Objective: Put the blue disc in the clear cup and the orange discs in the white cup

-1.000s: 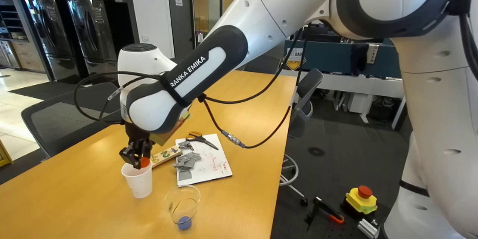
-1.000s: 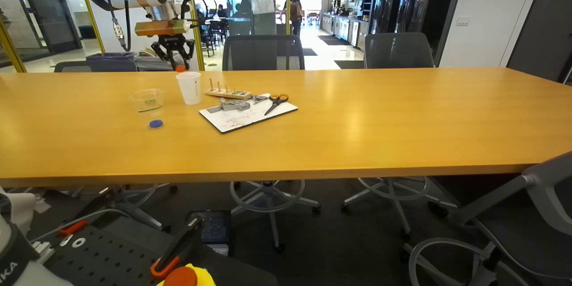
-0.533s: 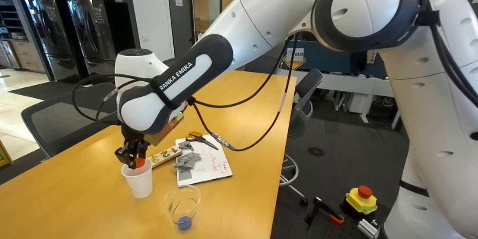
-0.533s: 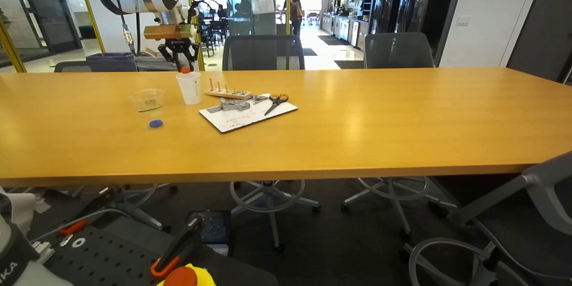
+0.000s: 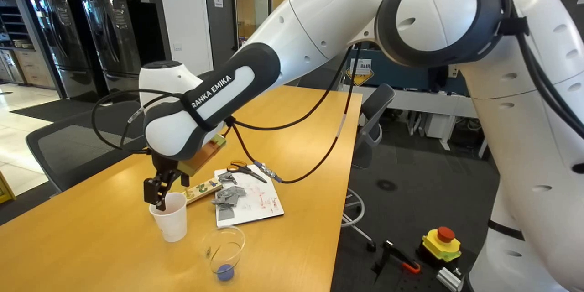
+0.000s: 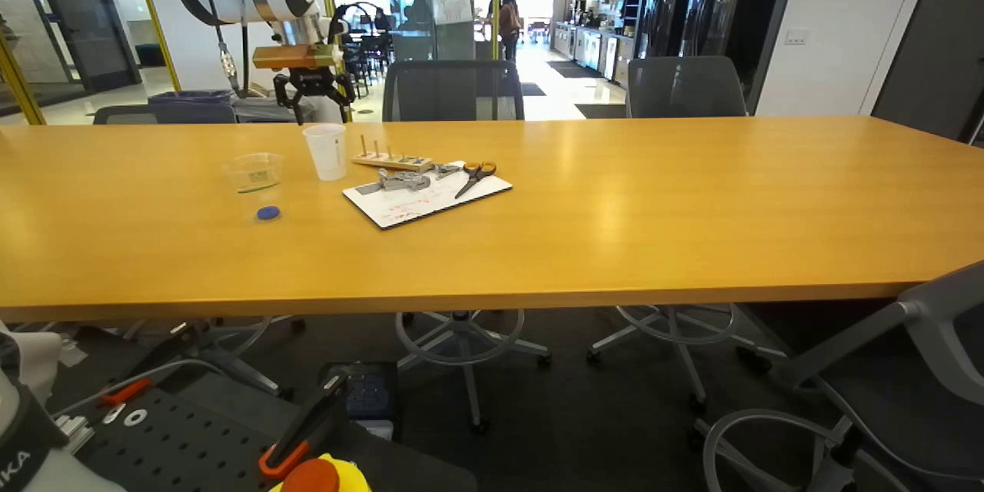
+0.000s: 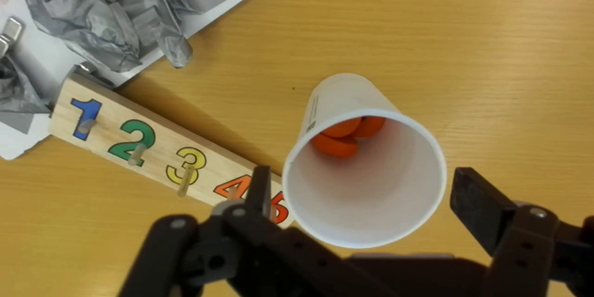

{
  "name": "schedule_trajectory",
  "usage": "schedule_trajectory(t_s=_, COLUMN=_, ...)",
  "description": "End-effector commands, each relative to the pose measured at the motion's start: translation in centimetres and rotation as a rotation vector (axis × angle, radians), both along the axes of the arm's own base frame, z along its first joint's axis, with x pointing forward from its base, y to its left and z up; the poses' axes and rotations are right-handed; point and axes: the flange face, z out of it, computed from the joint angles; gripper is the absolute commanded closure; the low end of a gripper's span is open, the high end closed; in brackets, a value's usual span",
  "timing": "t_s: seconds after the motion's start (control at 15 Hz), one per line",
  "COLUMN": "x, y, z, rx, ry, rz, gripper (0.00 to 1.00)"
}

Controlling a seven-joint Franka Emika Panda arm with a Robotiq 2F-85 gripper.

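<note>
- Wrist view, mid-frame: the white cup [image 7: 348, 93], w/ the orange discs [image 7: 336, 147] piled deep inside, three showing!
- The gripper [image 7: 364, 195] is spread wide over it, a finger at each side of the rim; touching or not, can't tell.
- In an ext. view, bottom, L of ctr: the clear cup [image 5: 223, 251] upright, the blue disc [image 5: 225, 273] inside at its base.
- Numbered peg board [image 7: 160, 148], wrist view, mid-L to lower ctr.
- Both ext. views, L of ctr: scissors [image 5: 248, 172] & crumpled gray strips [image 5: 230, 194] on the whiteboard [image 5: 260, 207].

A long wooden table [image 6: 692, 223] is flanked by chairs [image 6: 453, 88] — dark flooring [image 6: 584, 430] is seen beneath, metallic refrigerators [image 5: 107, 39] beyond.
</note>
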Motion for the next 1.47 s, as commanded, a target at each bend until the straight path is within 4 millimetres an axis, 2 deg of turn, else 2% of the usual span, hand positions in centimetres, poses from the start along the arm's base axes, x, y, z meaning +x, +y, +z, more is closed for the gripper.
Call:
schedule_trajectory(t_s=0.0, x=-2.4, y=-1.7, z=5.0, rx=-0.044, ry=0.058, rz=-0.068, gripper=0.00)
schedule_trajectory(t_s=0.4, x=-10.3, y=-7.9, z=11.2, rx=-0.124, ry=0.223, rz=-0.220, gripper=0.00)
schedule_trajectory(t_s=0.67, x=-16.6, y=-11.7, z=13.6, rx=-0.127, ry=0.292, rz=-0.281, gripper=0.00)
schedule_trajectory(t_s=1.13, x=-26.2, y=-18.0, z=18.2, rx=-0.101, ry=0.209, rz=-0.413, gripper=0.00)
schedule_trajectory(t_s=1.27, x=-28.4, y=-20.5, z=19.4, rx=-0.083, ry=0.176, rz=-0.536, gripper=0.00)
schedule_trajectory(t_s=1.4, x=-29.8, y=-22.5, z=20.0, rx=-0.073, ry=0.149, rz=-0.636, gripper=0.00)
